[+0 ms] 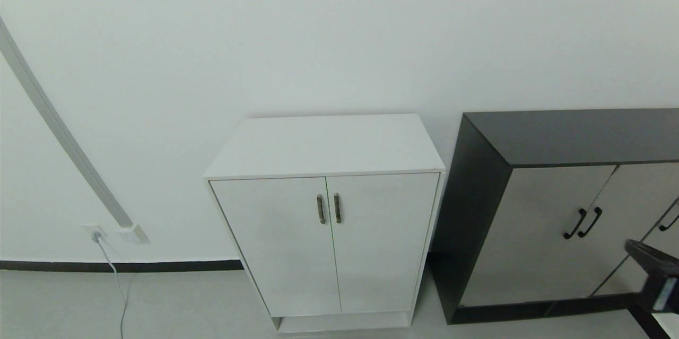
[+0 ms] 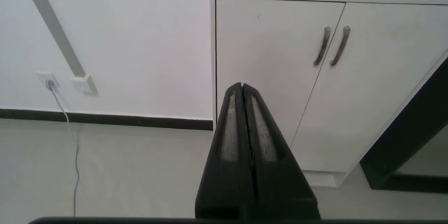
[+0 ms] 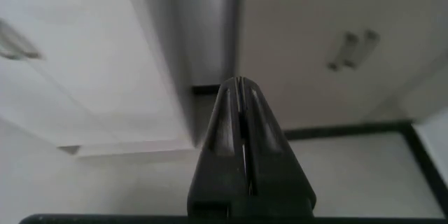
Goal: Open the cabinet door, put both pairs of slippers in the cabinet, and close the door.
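A white two-door cabinet [image 1: 323,243] stands against the wall with both doors closed. Its two dark handles [image 1: 329,208] sit side by side at the centre seam. In the left wrist view my left gripper [image 2: 242,87] is shut with nothing in it. It hangs in front of the cabinet's left door [image 2: 273,63], clearly short of the handles [image 2: 331,45]. My right gripper [image 3: 240,82] is also shut and empty. It hovers in front of the black cabinet, well to the right of the white cabinet [image 3: 91,63].
A black-framed cabinet [image 1: 530,211] with pale doors and black handles stands close to the right of the white one. On the left, a wall socket [image 1: 95,233] has a cable trailing to the floor, under a slanted conduit [image 1: 58,127]. Grey floor [image 2: 105,175] lies in front.
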`<state>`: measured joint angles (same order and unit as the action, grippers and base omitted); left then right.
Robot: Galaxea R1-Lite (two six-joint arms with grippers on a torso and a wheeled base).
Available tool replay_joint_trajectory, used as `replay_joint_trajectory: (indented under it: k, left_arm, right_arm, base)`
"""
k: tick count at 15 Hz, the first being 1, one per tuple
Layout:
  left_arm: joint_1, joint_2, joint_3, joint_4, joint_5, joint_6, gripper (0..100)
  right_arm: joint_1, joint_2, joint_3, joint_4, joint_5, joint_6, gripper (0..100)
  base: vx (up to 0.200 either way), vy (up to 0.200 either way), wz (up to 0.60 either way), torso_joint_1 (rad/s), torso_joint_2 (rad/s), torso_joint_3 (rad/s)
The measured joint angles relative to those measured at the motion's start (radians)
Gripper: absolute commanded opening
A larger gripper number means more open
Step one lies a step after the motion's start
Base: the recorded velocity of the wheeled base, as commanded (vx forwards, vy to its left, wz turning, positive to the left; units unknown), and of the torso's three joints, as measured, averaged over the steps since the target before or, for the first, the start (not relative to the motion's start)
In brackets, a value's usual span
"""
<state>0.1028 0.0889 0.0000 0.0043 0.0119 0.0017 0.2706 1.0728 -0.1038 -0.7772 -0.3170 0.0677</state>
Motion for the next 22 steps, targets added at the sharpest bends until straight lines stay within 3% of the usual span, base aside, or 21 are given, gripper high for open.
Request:
replay_joint_trajectory:
  k: [3, 5, 8, 14, 18, 22]
  left_arm:
    - [-0.001, 0.0, 0.0, 0.0, 0.0, 0.0, 0]
    - [0.0, 0.0, 0.0, 0.0, 0.0, 0.0, 0]
    - [0.0, 0.0, 0.0, 0.0, 0.0, 0.0, 0]
    - [0.0, 0.0, 0.0, 0.0, 0.0, 0.001, 0]
    - [0.0, 0.0, 0.0, 0.0, 0.0, 0.0, 0]
    - [0.0, 0.0, 0.0, 0.0, 0.0, 0.0, 0]
  right_arm:
    - [-0.051, -0.347, 0.05, 0.312, 0.022, -0.025, 0]
    - [-0.059, -0.599, 0.047, 0.606, 0.089, -0.038, 0]
    - [-0.052, -0.861, 0.037, 0.862, 0.181, -0.047, 0]
    - [0.074, -0.977, 0.034, 0.882, 0.159, -0.09, 0]
    - [-0.06, -0.945, 0.034, 0.862, 0.035, -0.129, 0]
    - [-0.245, -0.997, 0.037, 0.859, 0.062, -0.131, 0]
  base:
    - [0.0, 0.0, 0.0, 0.0, 0.0, 0.0]
    - [0.0, 0.0, 0.0, 0.0, 0.0, 0.0]
    - [0.0, 0.0, 0.0, 0.0, 0.0, 0.0]
    - [0.0, 0.0, 0.0, 0.0, 0.0, 0.0]
    - [0.0, 0.0, 0.0, 0.0, 0.0, 0.0]
    - [0.0, 0.0, 0.0, 0.0, 0.0, 0.0]
